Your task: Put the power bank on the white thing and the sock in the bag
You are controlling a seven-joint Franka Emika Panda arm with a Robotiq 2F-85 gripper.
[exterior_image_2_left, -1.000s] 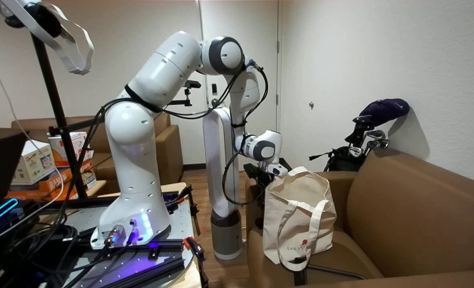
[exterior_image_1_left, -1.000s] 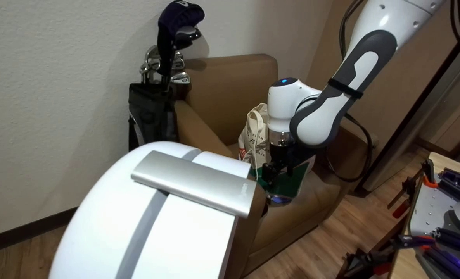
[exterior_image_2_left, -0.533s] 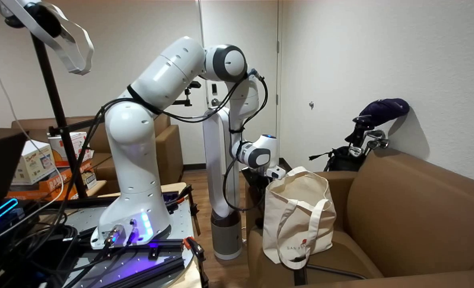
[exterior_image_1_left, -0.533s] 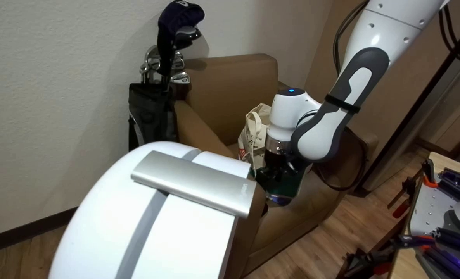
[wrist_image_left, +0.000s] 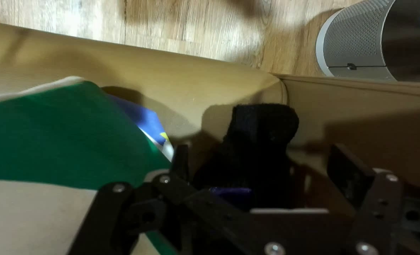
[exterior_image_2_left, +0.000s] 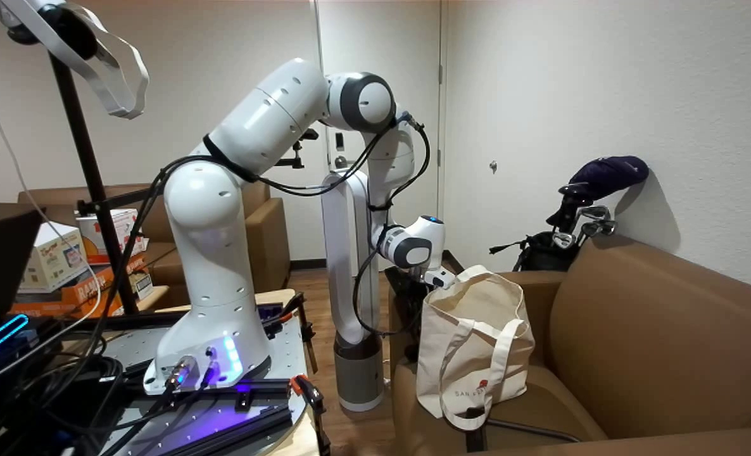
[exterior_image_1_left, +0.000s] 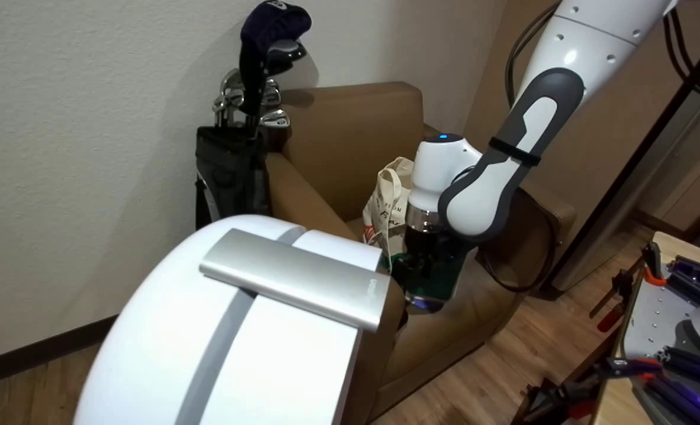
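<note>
While the white dome (exterior_image_1_left: 167,348) is topped by the silver power bank (exterior_image_1_left: 297,280), the tote bag (wrist_image_left: 64,141) is seen in the wrist view with the black sock (wrist_image_left: 257,141) at its three o'clock, framed by the wide-spread gripper (wrist_image_left: 263,168).

Power bank (exterior_image_1_left: 295,280) atop dome (exterior_image_1_left: 167,342); likely sock (wrist_image_left: 261,141) beside bag (exterior_image_2_left: 475,361)

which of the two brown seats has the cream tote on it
In an exterior view, the near brown seat, beside the golf clubs: the cream tote sits on it. The far brown seat is behind the boxes.
</note>
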